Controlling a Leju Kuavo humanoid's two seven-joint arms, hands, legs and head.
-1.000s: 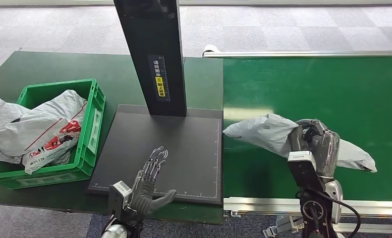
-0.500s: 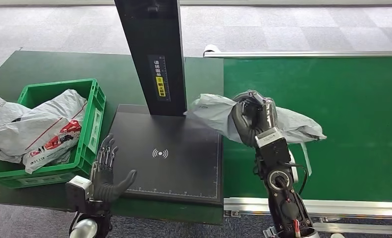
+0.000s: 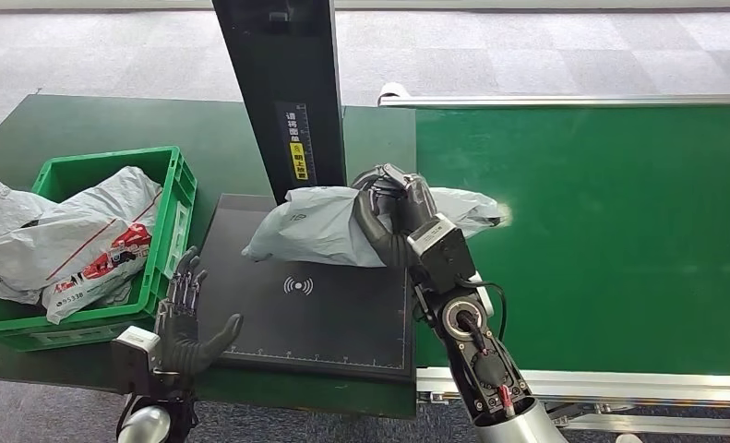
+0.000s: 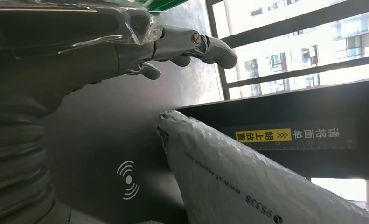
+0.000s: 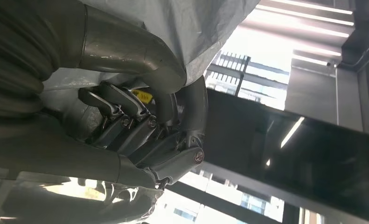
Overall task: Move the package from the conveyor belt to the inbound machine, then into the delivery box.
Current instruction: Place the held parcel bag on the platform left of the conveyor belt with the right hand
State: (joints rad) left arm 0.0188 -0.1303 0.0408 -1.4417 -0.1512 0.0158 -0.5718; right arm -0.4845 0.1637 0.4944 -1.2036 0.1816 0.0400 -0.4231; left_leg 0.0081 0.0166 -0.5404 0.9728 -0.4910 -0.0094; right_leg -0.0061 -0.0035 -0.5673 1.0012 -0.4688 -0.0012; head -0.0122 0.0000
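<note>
A grey plastic mailer package [image 3: 315, 226] hangs above the black scanning pad of the inbound machine [image 3: 342, 314], held by my right hand [image 3: 390, 214], whose fingers wrap around its middle. In the right wrist view the same package [image 5: 191, 28] drapes over my right hand [image 5: 140, 121]. My left hand [image 3: 184, 318] is open with fingers spread at the pad's near left corner, beside the green box. In the left wrist view the package [image 4: 247, 182] hangs over the pad, beyond my left hand [image 4: 140, 46].
The machine's black upright post [image 3: 287, 92] with a yellow label rises just behind the package. A green delivery box [image 3: 162, 305] holding several grey mailers stands at the left. The green conveyor belt [image 3: 610, 231] lies to the right, with a metal rail along its near edge.
My right hand has carried the package leftward off the belt to above the scanning pad. My left hand drew back from the pad to its near left corner.
</note>
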